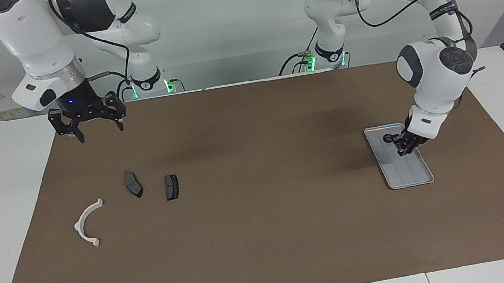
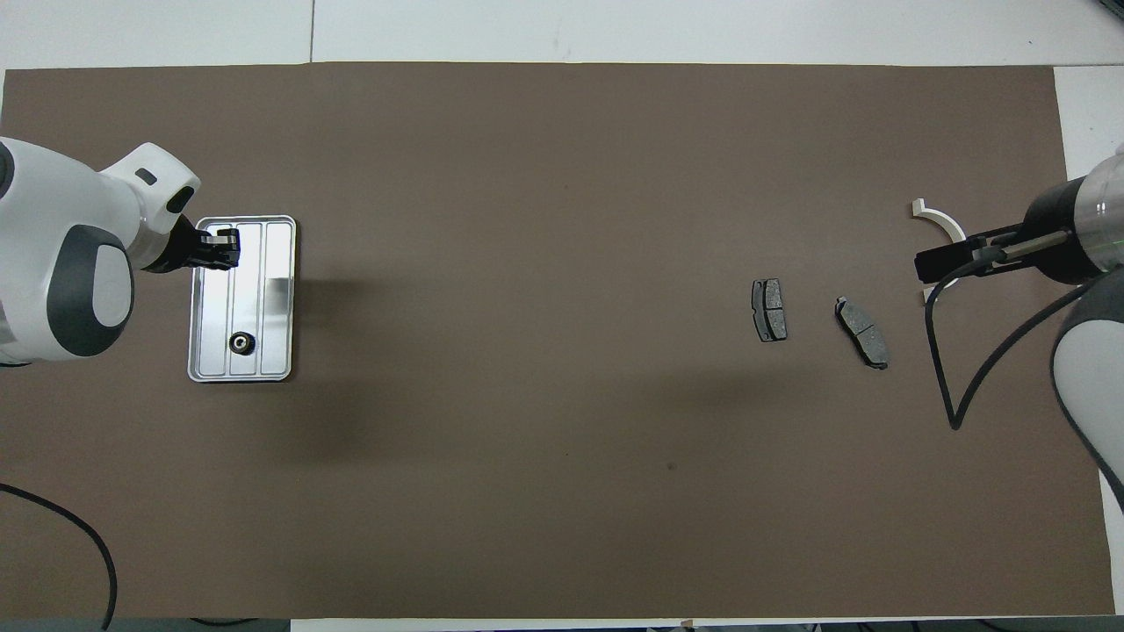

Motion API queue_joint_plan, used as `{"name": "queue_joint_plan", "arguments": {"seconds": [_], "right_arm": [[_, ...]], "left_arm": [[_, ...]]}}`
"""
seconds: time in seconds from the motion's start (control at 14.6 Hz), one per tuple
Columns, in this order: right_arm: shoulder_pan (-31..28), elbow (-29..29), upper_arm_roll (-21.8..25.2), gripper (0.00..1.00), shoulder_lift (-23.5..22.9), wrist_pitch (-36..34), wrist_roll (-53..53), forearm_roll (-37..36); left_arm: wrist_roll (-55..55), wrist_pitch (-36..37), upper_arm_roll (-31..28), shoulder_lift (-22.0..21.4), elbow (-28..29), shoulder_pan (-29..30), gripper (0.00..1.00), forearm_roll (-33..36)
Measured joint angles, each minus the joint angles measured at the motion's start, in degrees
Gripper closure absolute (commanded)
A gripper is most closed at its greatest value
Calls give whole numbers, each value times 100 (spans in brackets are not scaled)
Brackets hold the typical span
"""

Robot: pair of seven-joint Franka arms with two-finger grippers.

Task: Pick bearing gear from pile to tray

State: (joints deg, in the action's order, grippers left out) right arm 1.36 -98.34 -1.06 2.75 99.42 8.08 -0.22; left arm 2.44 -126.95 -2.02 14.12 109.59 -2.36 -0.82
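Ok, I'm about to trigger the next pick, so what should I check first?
1. Bearing gear in the tray: ok, it lies at the end nearer the robots.
2. Left claw apart from the gear: ok, it is over the tray's farther end.
3. Left claw empty: cannot tell.
4. Right claw ready: ok, open and raised over the brown mat.
5. Another gear left to pick: not ok; only the white half-ring bracket and two dark pad-shaped plates show.
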Motion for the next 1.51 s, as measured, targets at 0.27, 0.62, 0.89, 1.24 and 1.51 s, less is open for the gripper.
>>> {"name": "queue_joint_plan", "arguments": {"seconds": [0.27, 0.62, 0.89, 1.24, 1.51], "right_arm": [[-186, 0, 20, 0, 0, 22, -3, 0], [-251, 377, 26, 0, -59, -136, -3, 0], [-323, 668, 28, 0, -101, -662, -3, 0], [-326, 674, 25, 0, -129, -797, -3, 0], [-324, 672, 22, 0, -151, -825, -339, 0]], "left_arm": [[-79, -397, 52, 282, 64, 46, 94, 0], [-79, -661, 70, 437, 191, 44, 94, 0], [-79, -890, 69, 449, 404, 45, 93, 0], [-79, -1000, 68, 444, 512, 45, 36, 0], [-79, -1017, 50, 443, 497, 48, 0, 0]]}}
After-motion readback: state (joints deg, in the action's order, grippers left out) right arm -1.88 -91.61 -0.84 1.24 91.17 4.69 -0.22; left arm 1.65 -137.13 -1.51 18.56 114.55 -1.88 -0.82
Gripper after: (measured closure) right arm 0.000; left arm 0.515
